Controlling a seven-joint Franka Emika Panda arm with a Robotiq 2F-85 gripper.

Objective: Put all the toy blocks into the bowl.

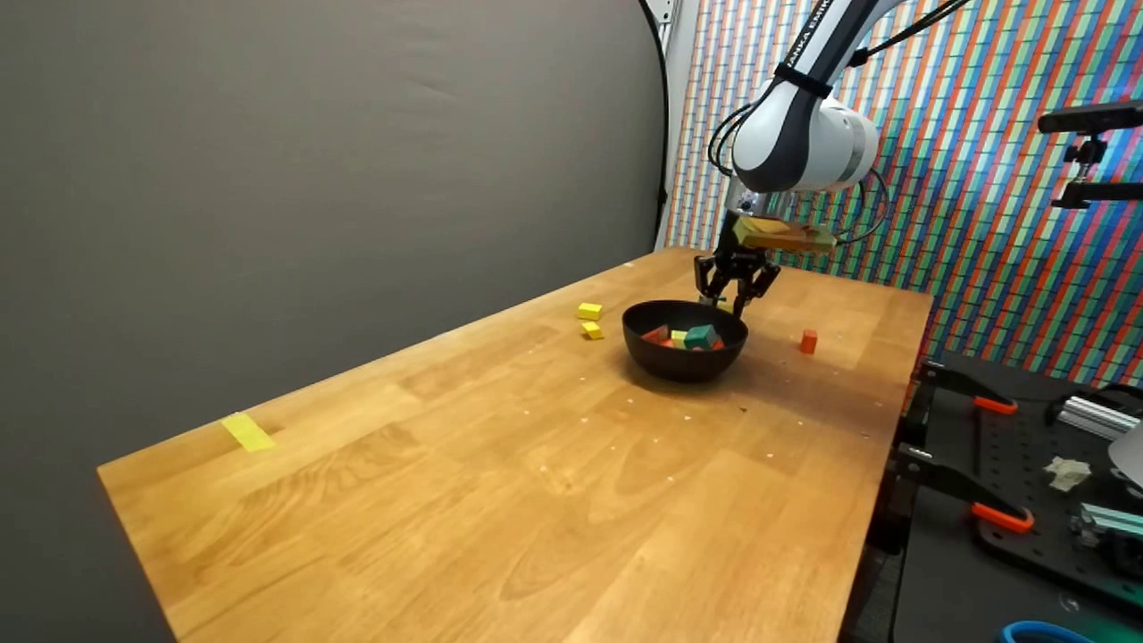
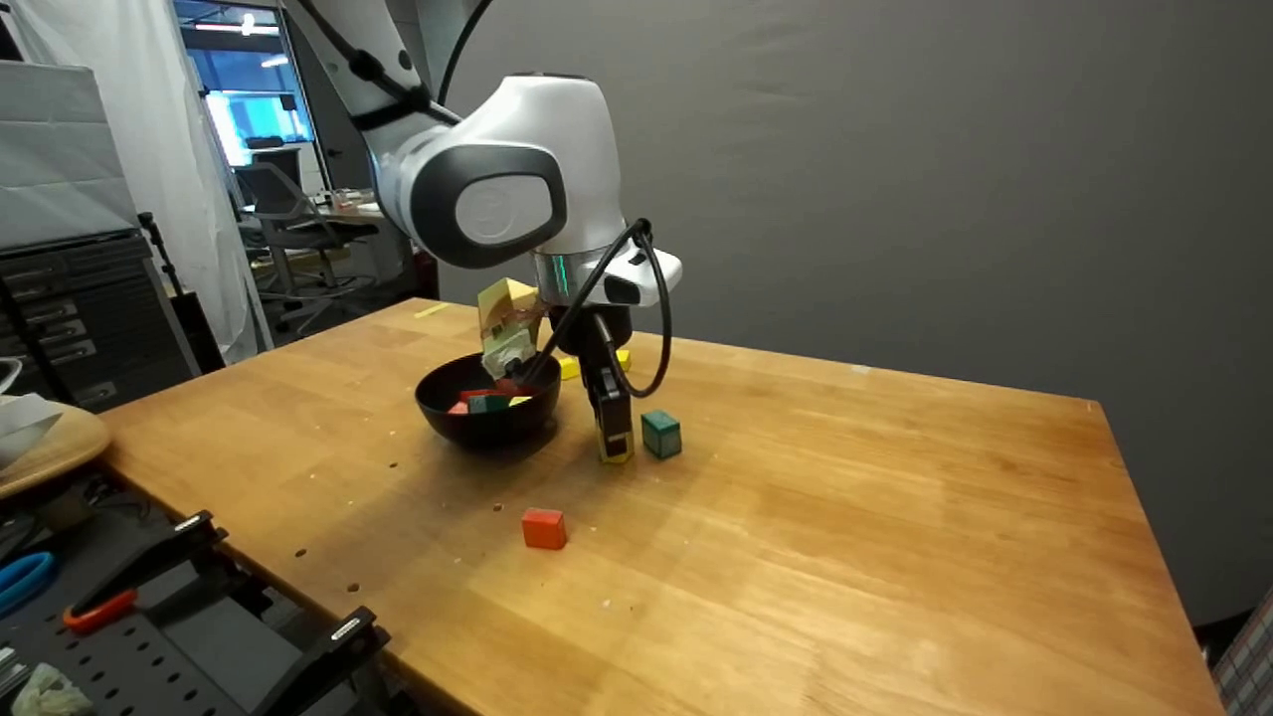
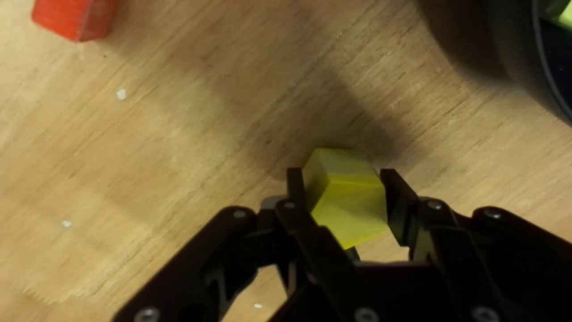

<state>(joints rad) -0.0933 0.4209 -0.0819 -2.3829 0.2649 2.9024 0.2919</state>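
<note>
Near the bowl [image 2: 485, 430], gripper [image 3: 343, 190] low, clasping yellow block [image 3: 352, 208]

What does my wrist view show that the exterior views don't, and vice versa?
Wrist view only: a close look at one yellow block with fingers on either side, grip unclear.

Exterior views only: two loose yellow blocks near the bowl, red blocks inside it and the yellow strip. A green block by the gripper is plain in an exterior view; the wrist view has only a dark green sliver, possibly it.

Shared: the gripper; that yellow block, mostly hidden from outside; the bowl, cropped in the wrist view; the loose red block.
</note>
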